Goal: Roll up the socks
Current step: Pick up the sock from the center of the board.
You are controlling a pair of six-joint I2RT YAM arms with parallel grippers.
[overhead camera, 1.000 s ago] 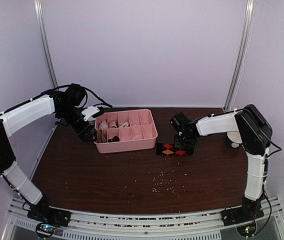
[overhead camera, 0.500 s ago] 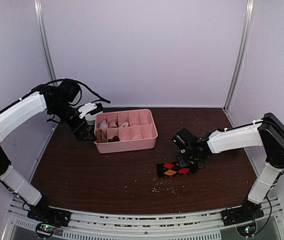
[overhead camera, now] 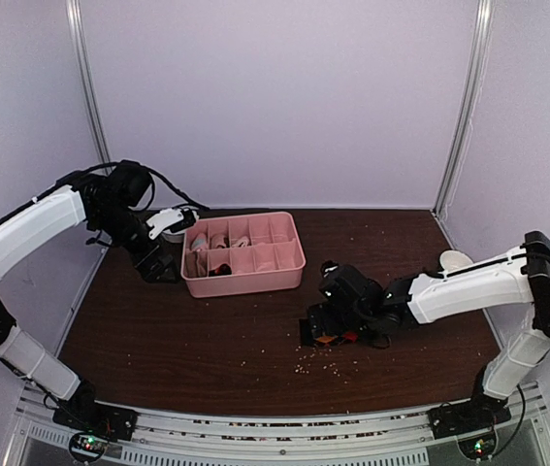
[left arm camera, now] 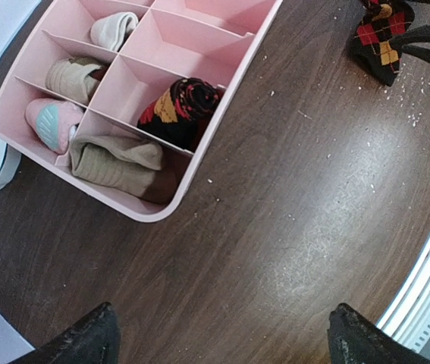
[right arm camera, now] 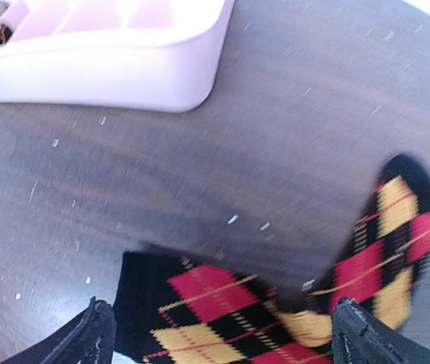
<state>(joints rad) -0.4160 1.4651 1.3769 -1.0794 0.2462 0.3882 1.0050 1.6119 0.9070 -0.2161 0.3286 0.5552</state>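
Left gripper (overhead camera: 161, 264) hung off the left end of the pink plastic compartment tray (overhead camera: 296, 262), well above the dark brown wooden table (overhead camera: 158, 340). Jaws were wide apart with nothing between them; the wrist view showed only bare table between its fingertips (left arm camera: 86, 341).

Right gripper (overhead camera: 321, 325) was low over the table, in front of the tray's right end. Jaws were also spread wide, not clamped on anything. The flat black sock with red, orange and yellow argyle diamonds (right arm camera: 207, 292) lay on the table right under it, spanning the gap between the fingertips (right arm camera: 93, 334). It was bent, with its rounded end (right arm camera: 400, 220) angled up towards the right of the wrist view. Whether the fingers touched the fabric, I couldn't tell.

In the tray:
- rolled black argyle sock (left arm camera: 180, 110) in a near-row cell against the long wall
- tan folded sock (left arm camera: 120, 159) in the corner cell next to it
- beige (left arm camera: 74, 76), pink-and-teal (left arm camera: 48, 121) and cream (left arm camera: 112, 29) socks in the cells behind

Pale crumbs (overhead camera: 313, 354) were scattered on the table near the flat sock. A small white bowl (overhead camera: 454, 260) sat towards the right edge, well apart from the sock.
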